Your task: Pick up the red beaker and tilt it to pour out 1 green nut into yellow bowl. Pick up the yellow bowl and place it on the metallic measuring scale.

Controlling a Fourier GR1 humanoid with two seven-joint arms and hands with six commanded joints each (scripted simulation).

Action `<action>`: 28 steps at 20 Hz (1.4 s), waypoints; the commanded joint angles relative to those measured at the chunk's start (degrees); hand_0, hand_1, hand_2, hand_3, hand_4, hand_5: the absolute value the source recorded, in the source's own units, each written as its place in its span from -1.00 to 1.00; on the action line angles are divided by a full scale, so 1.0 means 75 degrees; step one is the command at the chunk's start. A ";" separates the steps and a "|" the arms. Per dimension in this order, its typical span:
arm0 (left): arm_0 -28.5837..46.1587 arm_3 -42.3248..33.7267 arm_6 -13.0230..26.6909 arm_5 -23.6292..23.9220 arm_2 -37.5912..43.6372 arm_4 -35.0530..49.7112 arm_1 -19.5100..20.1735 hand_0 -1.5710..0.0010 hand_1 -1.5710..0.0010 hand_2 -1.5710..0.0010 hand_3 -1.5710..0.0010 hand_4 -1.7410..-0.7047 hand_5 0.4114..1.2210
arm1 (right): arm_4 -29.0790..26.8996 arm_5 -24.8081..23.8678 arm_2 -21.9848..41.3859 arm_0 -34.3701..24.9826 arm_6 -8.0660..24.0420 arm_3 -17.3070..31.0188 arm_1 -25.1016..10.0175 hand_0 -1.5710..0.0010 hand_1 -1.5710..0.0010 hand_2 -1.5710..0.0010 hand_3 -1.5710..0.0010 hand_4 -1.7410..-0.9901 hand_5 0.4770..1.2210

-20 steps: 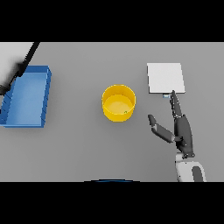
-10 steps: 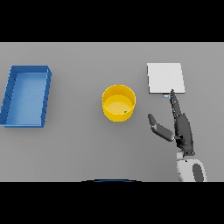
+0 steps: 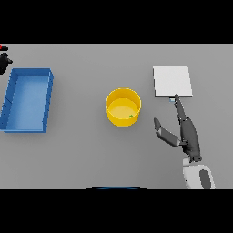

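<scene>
We are seeing the yellow bowl (image 3: 123, 107) sitting mid-table with a green nut (image 3: 130, 115) inside, so pouring looks done. Our right hand (image 3: 187, 134) is hovering open between it and the scale (image 3: 172, 81), poised to grasp. Our left hand (image 3: 4, 62) is barely showing at the far edge; its fingers we cannot judge.

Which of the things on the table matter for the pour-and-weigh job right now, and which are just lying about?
Part of the job:
yellow bowl, with a green nut inside
metallic measuring scale
right hand, open beside the bowl
red beaker, barely visible at the left edge
left hand under it

Lying about:
blue tray
</scene>
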 commanded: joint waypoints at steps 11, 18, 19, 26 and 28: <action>0.1187 -0.0877 0.0591 0.0844 -0.0761 0.0428 0.0157 -1.00 -1.00 -1.00 -0.98 -0.86 0.23 | -0.0038 0.0043 -0.0053 0.0068 -0.0154 -0.0081 -0.0126 1.00 1.00 1.00 1.00 0.43 -0.49; 0.1349 -0.1611 0.0557 -0.1139 -0.0962 0.1411 0.0858 0.24 0.38 0.37 0.41 0.59 -0.23 | 0.0038 0.0014 0.0062 0.0320 -0.0230 -0.0295 -0.0065 1.00 1.00 1.00 1.00 0.49 -0.49; 0.1362 -0.1594 0.0548 -0.1212 -0.0984 0.1445 0.0834 0.39 0.51 0.50 0.53 0.67 -0.26 | 0.0078 0.0002 0.0088 0.0375 -0.0220 -0.0284 -0.0053 1.00 1.00 1.00 1.00 0.48 -0.49; 0.1275 -0.1383 0.0123 -0.1160 -0.0778 0.1595 0.0714 0.87 0.90 0.90 0.90 0.85 -0.35 | 0.0302 -0.0078 0.0182 0.0207 0.0126 -0.0253 -0.0020 1.00 1.00 1.00 1.00 0.46 -0.51; 0.1246 -0.1374 -0.0069 -0.1126 -0.0653 0.1672 0.0739 0.92 0.93 0.93 0.94 0.84 -0.35 | 0.0603 -0.0158 0.0287 0.0218 0.0195 -0.0341 -0.0094 1.00 1.00 1.00 1.00 0.43 -0.51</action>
